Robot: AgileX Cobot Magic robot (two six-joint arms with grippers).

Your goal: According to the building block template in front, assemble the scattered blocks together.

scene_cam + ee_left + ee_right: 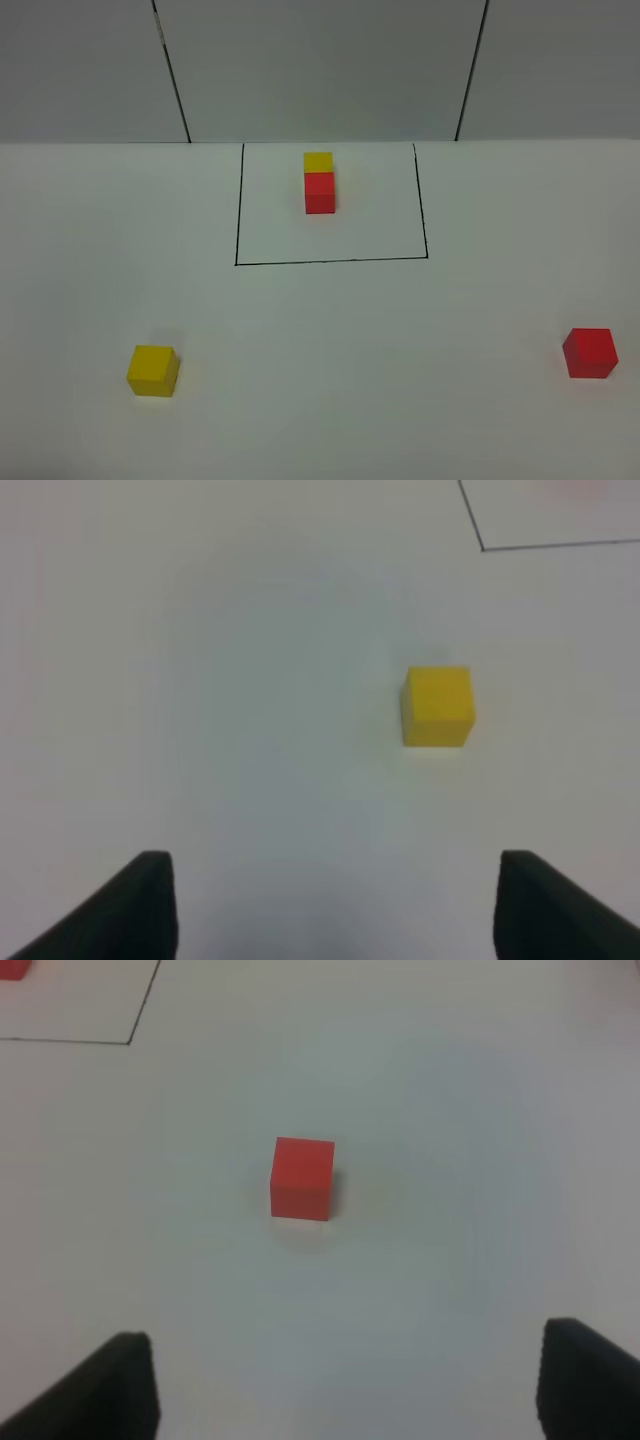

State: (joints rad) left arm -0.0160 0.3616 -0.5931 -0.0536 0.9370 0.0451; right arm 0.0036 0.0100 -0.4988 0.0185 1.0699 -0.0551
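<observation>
We were at the reach step: left gripper point(335, 905), jaws apart and empty, faced the yellow cube point(437, 706); right gripper point(345, 1385), likewise, the red cube point(302, 1178). Next, we judged, each had to descend astride its cube.

Left end effector point(335, 860): clear worktop point(250, 730) between the jaws; yellow cube point(438, 706) ahead, free on all sides.
Right end effector point(345, 1332): red cube point(302, 1178) ahead, room all round.

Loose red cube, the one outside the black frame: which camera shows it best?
The right wrist view: the loose red cube sits near the middle of the picture, large, with its top and one side face clear. The exterior high view shows the cube small, close to the right edge. The left wrist view does not show it.
</observation>
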